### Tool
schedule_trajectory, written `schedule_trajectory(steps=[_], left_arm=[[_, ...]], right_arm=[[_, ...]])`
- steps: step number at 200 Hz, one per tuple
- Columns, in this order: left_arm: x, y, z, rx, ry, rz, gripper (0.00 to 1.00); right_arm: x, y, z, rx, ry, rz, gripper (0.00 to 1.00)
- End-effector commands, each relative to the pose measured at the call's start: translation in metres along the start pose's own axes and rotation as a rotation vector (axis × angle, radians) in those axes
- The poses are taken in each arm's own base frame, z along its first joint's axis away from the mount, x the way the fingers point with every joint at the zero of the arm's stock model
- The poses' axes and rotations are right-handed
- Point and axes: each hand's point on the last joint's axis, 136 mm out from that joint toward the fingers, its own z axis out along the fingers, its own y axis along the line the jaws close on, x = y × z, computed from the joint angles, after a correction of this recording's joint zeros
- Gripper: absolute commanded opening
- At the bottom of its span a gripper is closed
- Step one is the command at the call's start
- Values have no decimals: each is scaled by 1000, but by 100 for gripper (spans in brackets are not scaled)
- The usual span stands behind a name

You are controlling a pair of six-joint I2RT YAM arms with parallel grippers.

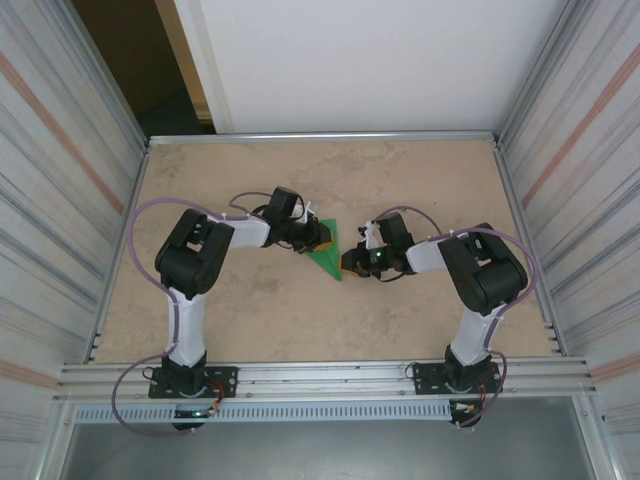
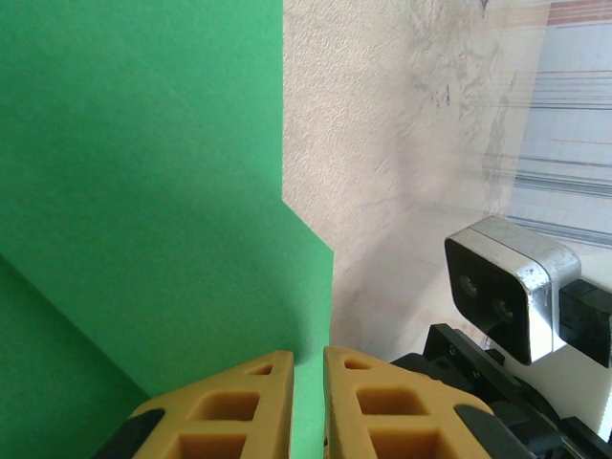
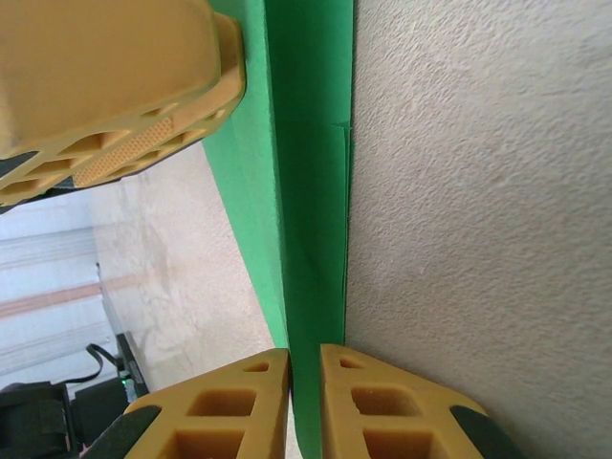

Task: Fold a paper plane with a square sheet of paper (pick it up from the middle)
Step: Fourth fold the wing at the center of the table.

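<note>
The green sheet of paper [image 1: 327,259] is folded into a narrow pointed wedge, held up near the middle of the table between the two arms. My left gripper [image 1: 318,238] is shut on its far, wide end. In the left wrist view the paper [image 2: 143,191] shows layered folds and its edge runs down between the yellow fingertips [image 2: 308,382]. My right gripper [image 1: 350,263] is slightly open around the near, pointed end. In the right wrist view the paper [image 3: 311,191] is a slim strip running edge-on between the yellow fingertips [image 3: 304,382].
The beige table [image 1: 250,300] is boxed in by striped curtains left and right and a rail along the near edge. The right arm's wrist camera [image 2: 502,287] sits close to my left gripper. The left gripper's finger [image 3: 115,86] hangs over the right wrist view.
</note>
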Motion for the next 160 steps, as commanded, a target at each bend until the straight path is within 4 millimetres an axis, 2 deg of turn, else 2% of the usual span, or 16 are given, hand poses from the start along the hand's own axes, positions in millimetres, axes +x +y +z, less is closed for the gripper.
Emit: schedule_trajectory(steps=[1,52,109,125,160], left_arm=[[0,4,6,-19,12,2,17],[-1,1,8,-3,23,12,17],[-1,-1,7,-9,32,22,18],[-1,-2,7,-6,31,21,18],[-1,-2,7,-6,30,23,18]], right_arm=[[12,-17,-3,59,30,31,14],[15,-26,0,83,37,51,13],[14,-25,-2,86,35,49,13],[12,-20,-4,74,27,40,16],[-1,6,-20,43,-45,-7,24]])
